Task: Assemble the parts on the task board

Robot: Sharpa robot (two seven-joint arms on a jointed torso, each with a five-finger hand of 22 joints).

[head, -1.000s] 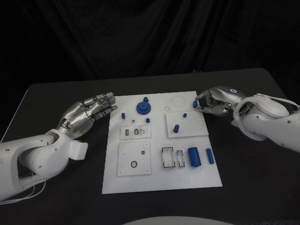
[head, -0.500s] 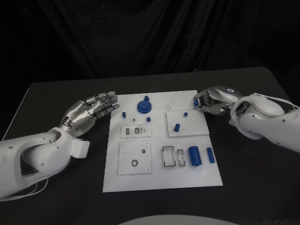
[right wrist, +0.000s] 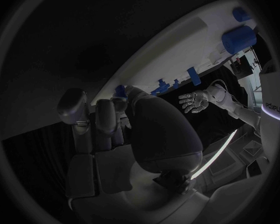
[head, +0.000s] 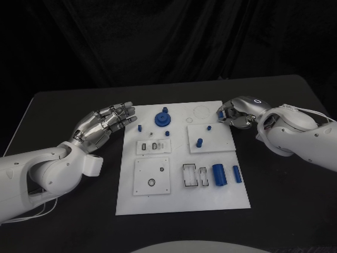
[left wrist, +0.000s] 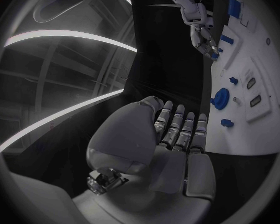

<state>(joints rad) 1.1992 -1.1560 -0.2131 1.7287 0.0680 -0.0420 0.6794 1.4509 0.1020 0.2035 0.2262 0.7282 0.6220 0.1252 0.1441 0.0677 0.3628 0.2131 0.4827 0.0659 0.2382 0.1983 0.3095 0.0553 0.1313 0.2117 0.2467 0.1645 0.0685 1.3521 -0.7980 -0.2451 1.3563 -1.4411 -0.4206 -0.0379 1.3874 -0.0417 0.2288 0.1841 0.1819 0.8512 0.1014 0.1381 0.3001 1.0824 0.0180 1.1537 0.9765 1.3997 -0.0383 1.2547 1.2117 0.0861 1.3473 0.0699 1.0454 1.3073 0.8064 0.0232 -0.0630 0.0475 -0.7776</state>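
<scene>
The white task board [head: 182,203] lies in the middle of the black table. On it are a blue gear with a peg [head: 162,120], several small blue pegs such as one [head: 199,142] on a raised plate, and a thick blue cylinder [head: 218,175] beside a slim one [head: 237,174]. My right hand [head: 237,113] sits at the board's far right corner, fingers curled, pinching a small blue part [head: 221,114], also seen at its fingertips [right wrist: 119,89]. My left hand [head: 104,124] hovers just off the board's left edge, fingers apart and holding nothing; the left wrist view shows this hand [left wrist: 177,134] beside the board [left wrist: 264,129].
Raised white plates with slots and holes [head: 151,178] sit on the board's near half, next to a black-framed slot [head: 189,176]. Bare black table [head: 290,200] runs along both sides of the board. A dark curtain hangs behind the table.
My right hand has closed its fingers slightly more around the small blue part. My left hand has edged a little farther toward the board.
</scene>
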